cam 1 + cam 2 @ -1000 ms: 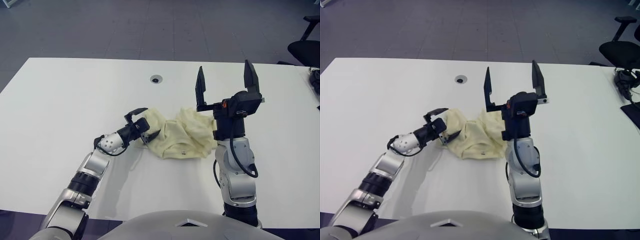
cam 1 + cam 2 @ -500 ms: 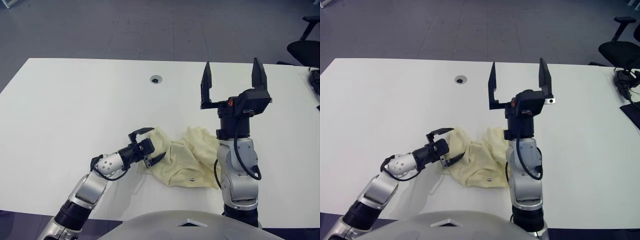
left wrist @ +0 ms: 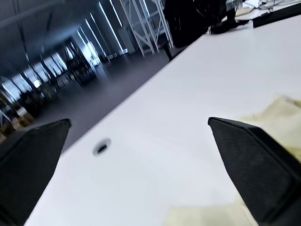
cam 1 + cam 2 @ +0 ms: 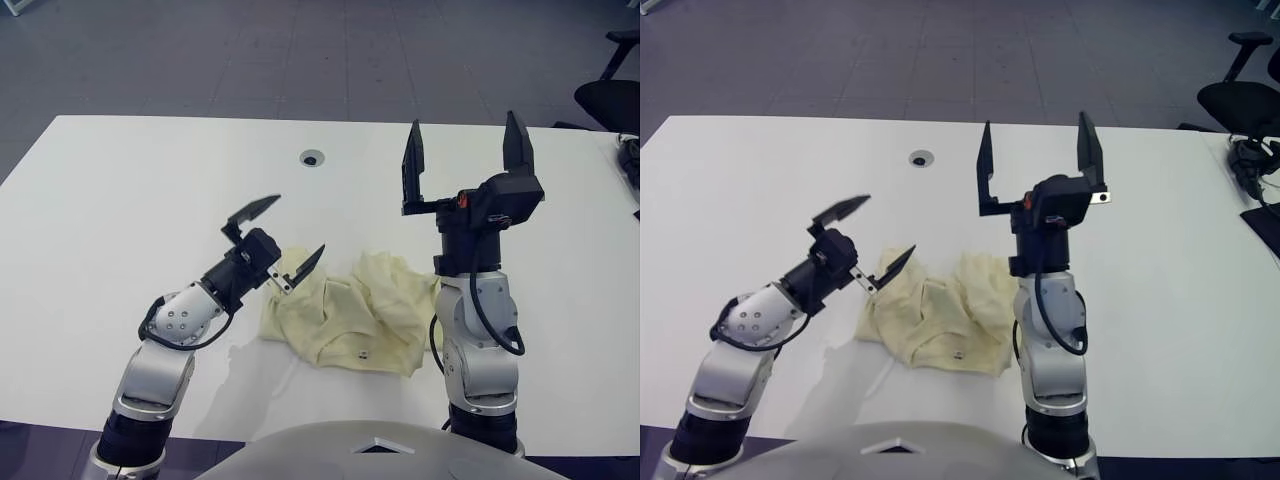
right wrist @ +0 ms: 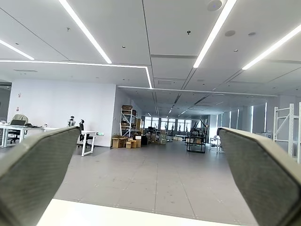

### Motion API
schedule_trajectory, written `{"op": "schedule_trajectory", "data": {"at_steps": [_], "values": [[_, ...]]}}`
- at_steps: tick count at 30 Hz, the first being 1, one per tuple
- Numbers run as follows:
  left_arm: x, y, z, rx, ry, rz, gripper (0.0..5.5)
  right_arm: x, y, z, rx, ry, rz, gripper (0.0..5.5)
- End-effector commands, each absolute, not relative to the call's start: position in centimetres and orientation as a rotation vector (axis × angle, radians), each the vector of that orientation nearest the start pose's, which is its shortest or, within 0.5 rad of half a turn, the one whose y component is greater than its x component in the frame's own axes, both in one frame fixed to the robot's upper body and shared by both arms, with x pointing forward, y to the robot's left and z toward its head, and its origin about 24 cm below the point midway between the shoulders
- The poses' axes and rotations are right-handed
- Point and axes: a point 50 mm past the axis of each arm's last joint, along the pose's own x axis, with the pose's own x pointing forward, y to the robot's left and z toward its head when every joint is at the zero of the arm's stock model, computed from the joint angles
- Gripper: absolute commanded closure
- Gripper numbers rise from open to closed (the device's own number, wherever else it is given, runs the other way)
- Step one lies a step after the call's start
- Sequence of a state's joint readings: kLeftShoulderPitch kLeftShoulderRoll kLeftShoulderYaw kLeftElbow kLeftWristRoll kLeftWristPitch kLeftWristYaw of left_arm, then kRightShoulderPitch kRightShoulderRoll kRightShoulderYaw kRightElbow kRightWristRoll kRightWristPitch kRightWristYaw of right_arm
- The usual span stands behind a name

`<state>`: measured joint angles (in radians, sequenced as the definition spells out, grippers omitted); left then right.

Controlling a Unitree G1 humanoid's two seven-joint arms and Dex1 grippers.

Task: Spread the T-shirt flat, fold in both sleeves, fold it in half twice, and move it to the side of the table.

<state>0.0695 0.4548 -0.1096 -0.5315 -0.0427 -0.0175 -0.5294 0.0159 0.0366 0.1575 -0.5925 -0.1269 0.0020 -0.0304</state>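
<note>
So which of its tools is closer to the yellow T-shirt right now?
Left. The left tool hangs open well above the table by the T-shirt's left edge, not holding it. The right tool is open too, raised well above the T-shirt's right side, pointing up.

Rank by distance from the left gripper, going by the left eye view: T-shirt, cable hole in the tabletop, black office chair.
From the left gripper, which is open:
1. T-shirt: crumpled on the table, just below and to the right of the lower finger.
2. Cable hole: farther back, toward the table's far edge.
3. Office chair: off the table, at the far right.
</note>
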Motion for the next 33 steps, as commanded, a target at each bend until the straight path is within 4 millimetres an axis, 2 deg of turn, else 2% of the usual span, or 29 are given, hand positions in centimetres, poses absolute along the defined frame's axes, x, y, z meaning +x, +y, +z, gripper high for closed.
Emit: {"op": "schedule_trajectory", "data": {"at_steps": [1,6,8,9,12,22,25,27,33], "values": [[19.6,14.0,14.5,0.580,-0.459,-0.907,0.10,21.9,-11.5,17.1,-0.029,-0.583,0.073,0.12],[18.4,16.1,12.6,1.036,-0.485,-1.120,0.10,22.1,-11.3,17.1,-0.028,-0.581,0.085,0.12],[17.8,17.4,10.8,1.230,-0.435,-1.252,0.10,22.1,-11.3,17.1,-0.029,-0.580,0.086,0.12],[17.4,17.9,10.1,1.271,-0.411,-1.301,0.10,22.1,-11.3,17.1,-0.030,-0.580,0.086,0.12],[16.2,18.3,8.8,1.274,-0.370,-1.378,0.10,22.2,-11.3,17.0,-0.033,-0.578,0.089,0.12],[13.4,19.3,7.4,1.223,-0.188,-1.411,0.10,22.4,-10.7,17.1,-0.034,-0.572,0.129,0.12],[13.3,18.9,6.6,1.193,-0.181,-1.410,0.10,22.4,-10.6,17.1,-0.039,-0.576,0.130,0.12],[14.1,18.6,6.1,1.216,-0.204,-1.394,0.10,22.3,-10.6,17.2,-0.046,-0.577,0.118,0.12],[14.4,18.2,4.7,1.249,-0.191,-1.394,0.10,22.0,-10.6,17.4,-0.049,-0.581,0.105,0.12]]}}
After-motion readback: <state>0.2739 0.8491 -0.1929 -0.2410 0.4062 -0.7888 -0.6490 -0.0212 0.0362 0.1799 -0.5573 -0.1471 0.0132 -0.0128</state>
